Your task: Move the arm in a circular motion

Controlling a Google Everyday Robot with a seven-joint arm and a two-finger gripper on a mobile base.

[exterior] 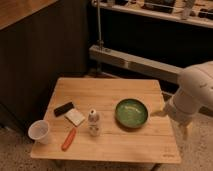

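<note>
The arm (198, 86) enters from the right edge of the frame, its thick cream segments bending down to a tapered end beside the right rim of the desk (102, 90). The claw (171, 116) hangs at that end, high and just right of the green bowl (131, 113). It carries nothing that I can make out, and it is open.

The step in hand, as I judge it, is the sweep itself: a circle traced in open air, with nothing to pick up. Done well, the circle is smooth, even in pace, and closes on the point where it began. The claw seems to sit well above the bowl's rim (height is hard to read from this view). A flat circle can therefore be made without lifting first.

Swinging leftward at this height would pass over the bowl. Nearer the centre stands a small bottle (93, 122) that would likely tip easily. The white cup (39, 131), the orange-red stick (69, 139), the dark block (63, 108) and the pale pad (75, 117) lie toward the lower left, well apart from the arm. They need care only if the circle is drawn low.
</note>
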